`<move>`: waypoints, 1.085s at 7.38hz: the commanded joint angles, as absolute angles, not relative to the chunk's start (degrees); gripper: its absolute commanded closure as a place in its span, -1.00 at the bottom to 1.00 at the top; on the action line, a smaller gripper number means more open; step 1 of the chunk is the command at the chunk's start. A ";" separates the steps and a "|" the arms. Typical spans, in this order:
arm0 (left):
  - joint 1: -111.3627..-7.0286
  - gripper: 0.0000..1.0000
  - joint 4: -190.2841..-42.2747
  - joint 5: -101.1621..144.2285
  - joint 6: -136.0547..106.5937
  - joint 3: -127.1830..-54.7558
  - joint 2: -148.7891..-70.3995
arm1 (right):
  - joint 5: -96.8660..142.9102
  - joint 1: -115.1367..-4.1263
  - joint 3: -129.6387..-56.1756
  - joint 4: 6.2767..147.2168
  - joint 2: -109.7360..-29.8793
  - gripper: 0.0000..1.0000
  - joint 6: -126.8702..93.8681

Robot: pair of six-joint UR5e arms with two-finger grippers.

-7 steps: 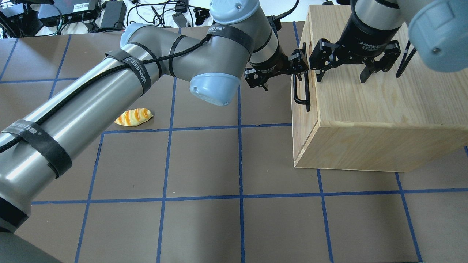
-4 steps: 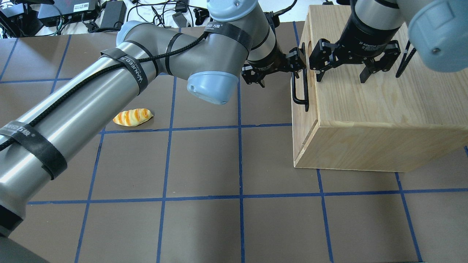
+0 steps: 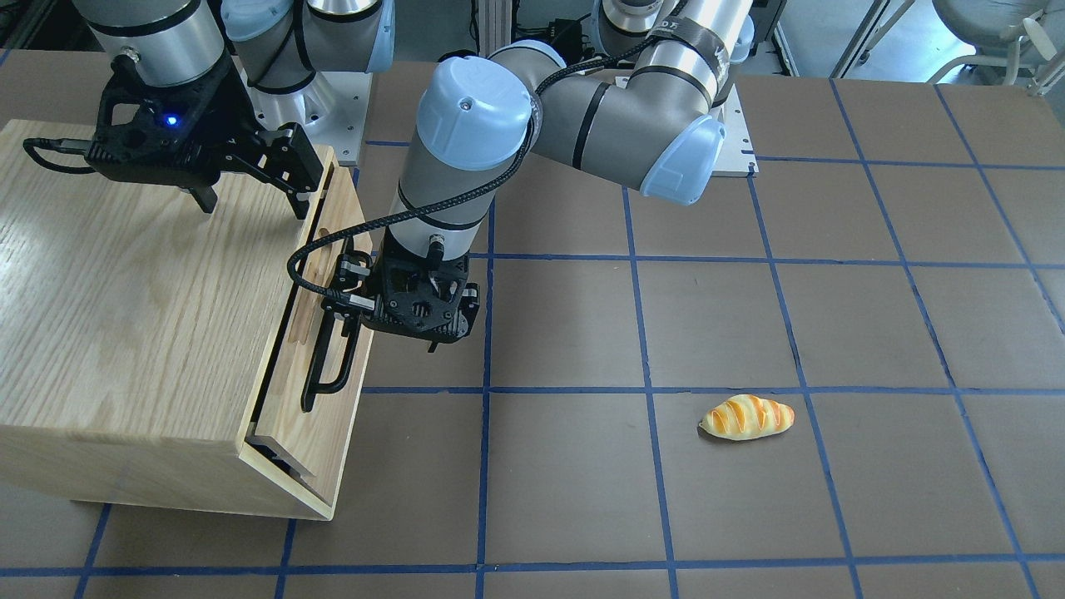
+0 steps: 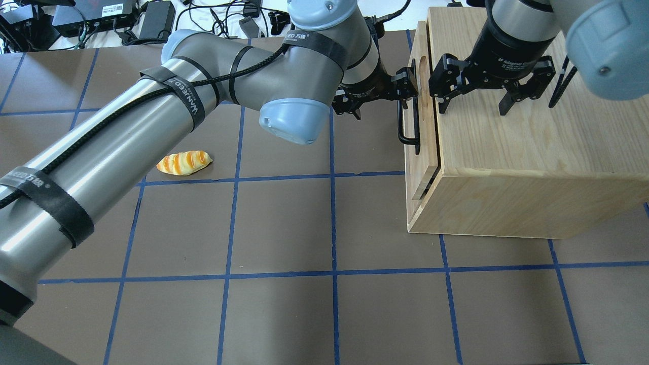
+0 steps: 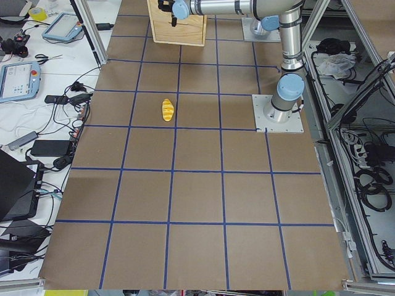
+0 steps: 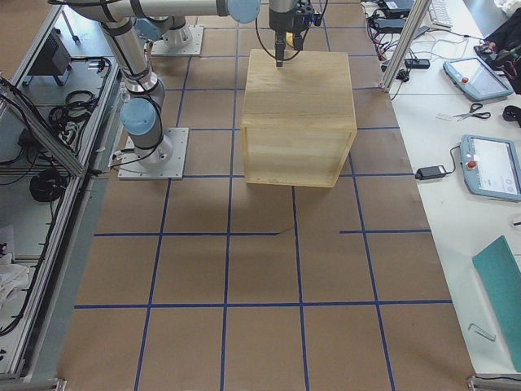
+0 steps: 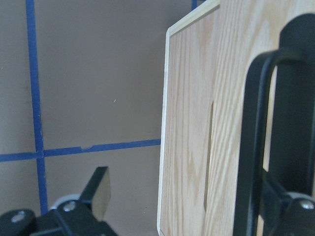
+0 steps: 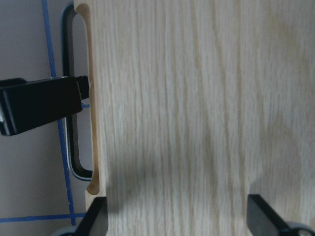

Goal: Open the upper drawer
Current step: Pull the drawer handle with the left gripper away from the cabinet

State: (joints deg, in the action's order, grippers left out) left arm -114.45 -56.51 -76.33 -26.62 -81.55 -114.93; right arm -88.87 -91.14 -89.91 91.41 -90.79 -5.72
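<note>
The upper drawer (image 4: pixel 425 147) is a light-wood front panel with a black bar handle (image 4: pixel 408 126) and an oblong slot. It stands slightly out from the cabinet (image 4: pixel 532 142), with a dark gap behind it. My left gripper (image 4: pixel 380 96) is open, with one finger hooked behind the handle and the other finger (image 7: pixel 98 191) out over the table. The front view shows it at the handle (image 3: pixel 333 366) too. My right gripper (image 4: pixel 474 104) is open, fingertips down on the cabinet top (image 8: pixel 197 123) near its front edge.
A toy bread roll (image 4: pixel 184 162) lies on the brown gridded table to the left of the cabinet, but to its right in the front view (image 3: pixel 746 418). Cables and power bricks lie beyond the table's far edge (image 4: pixel 152 20).
The left gripper has pulled left with the handle, and the drawer front has come out of the cabinet, opening a gap. The right gripper has stayed on the cabinet top.
</note>
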 commanded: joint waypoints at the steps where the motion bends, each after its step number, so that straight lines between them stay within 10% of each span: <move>1: -114.00 -1.00 -56.60 -76.64 -25.84 -81.47 -114.61 | -88.86 -91.14 -89.91 91.41 -90.79 -1.00 -5.71; 8: -110.14 -1.00 -57.74 -79.45 -21.27 -81.56 -113.56 | -88.86 -91.14 -89.91 91.41 -90.79 -1.00 -5.71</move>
